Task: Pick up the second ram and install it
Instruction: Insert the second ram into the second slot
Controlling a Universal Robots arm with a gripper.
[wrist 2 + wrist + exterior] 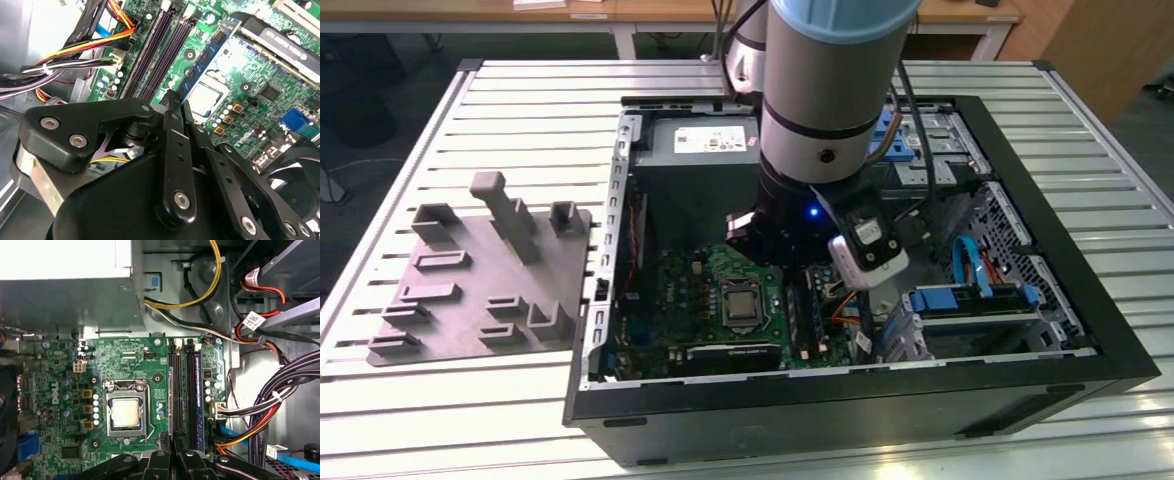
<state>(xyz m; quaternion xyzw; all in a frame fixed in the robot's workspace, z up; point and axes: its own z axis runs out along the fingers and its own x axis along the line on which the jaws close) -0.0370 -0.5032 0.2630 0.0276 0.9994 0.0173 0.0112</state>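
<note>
Here, fingers close above motherboard slots.

Open black computer case lying on a slatted metal table, holding a green motherboard with a bare silver processor in its socket and a grey power supply box near the board's edge. Bundled cables, yellow, red and black, run beside the board, and a blue cable lies toward the exterior view's right. Grey plastic holder block with upright posts, on the table beside the case at the exterior view's left.
</note>
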